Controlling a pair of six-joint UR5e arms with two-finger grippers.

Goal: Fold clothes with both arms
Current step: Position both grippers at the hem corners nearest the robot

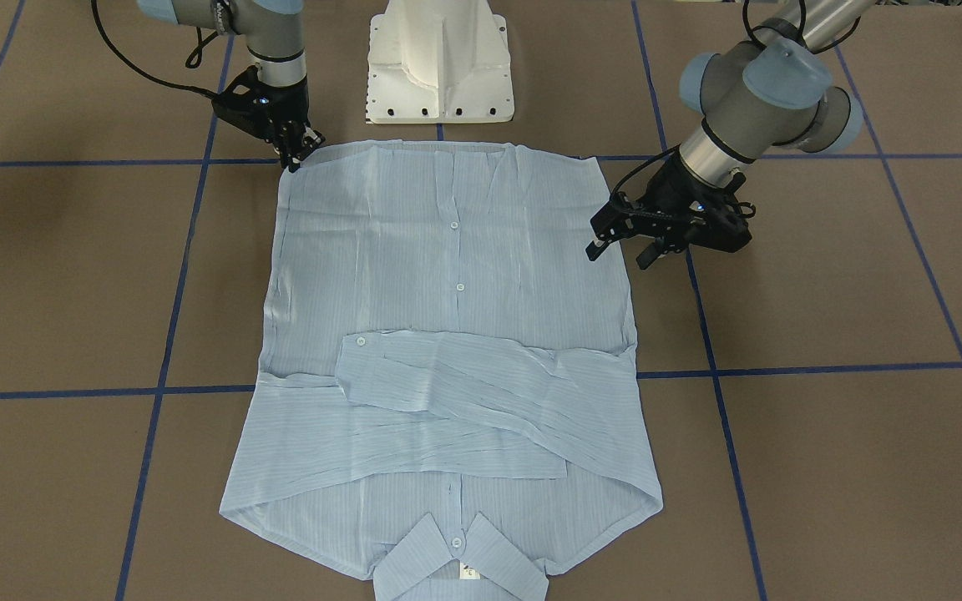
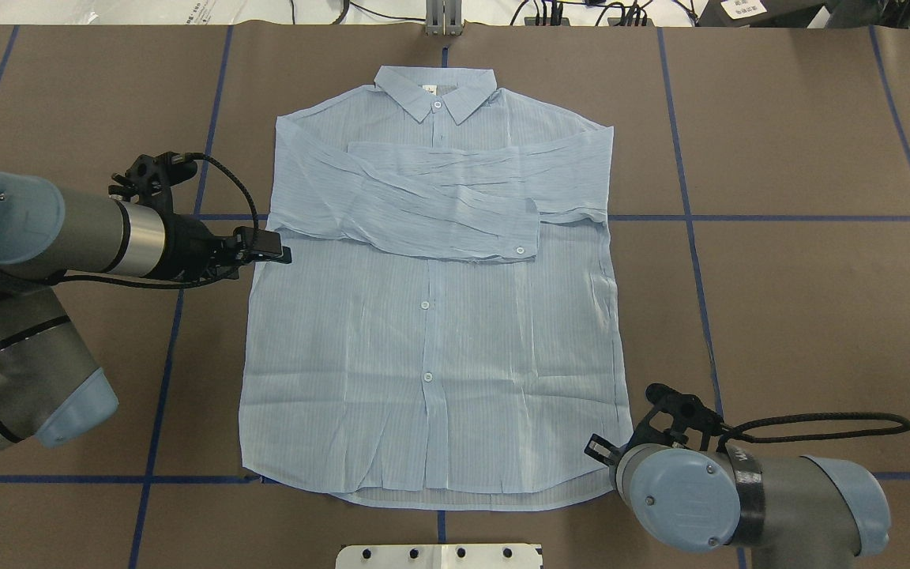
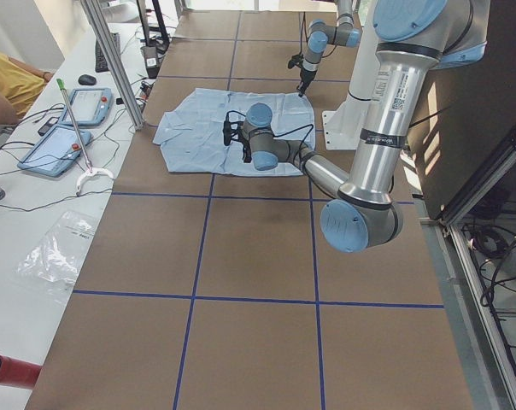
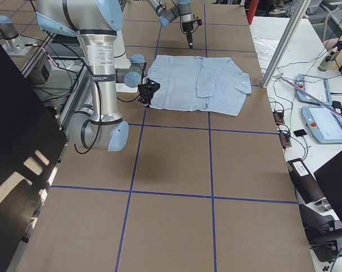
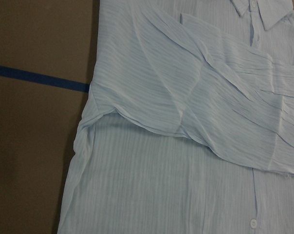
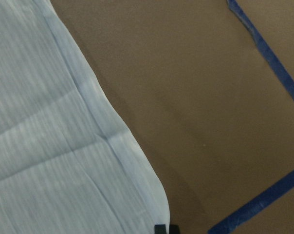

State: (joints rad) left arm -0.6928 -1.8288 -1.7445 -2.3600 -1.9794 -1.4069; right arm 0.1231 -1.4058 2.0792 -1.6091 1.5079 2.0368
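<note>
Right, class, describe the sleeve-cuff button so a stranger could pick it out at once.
Start at the light-blue shirt spread on the brown table. Follow the top sleeve folded across its chest to the cuff. The button sits on that cuff, off to one side, while the other buttons run in a line down the shirt's middle.
</note>
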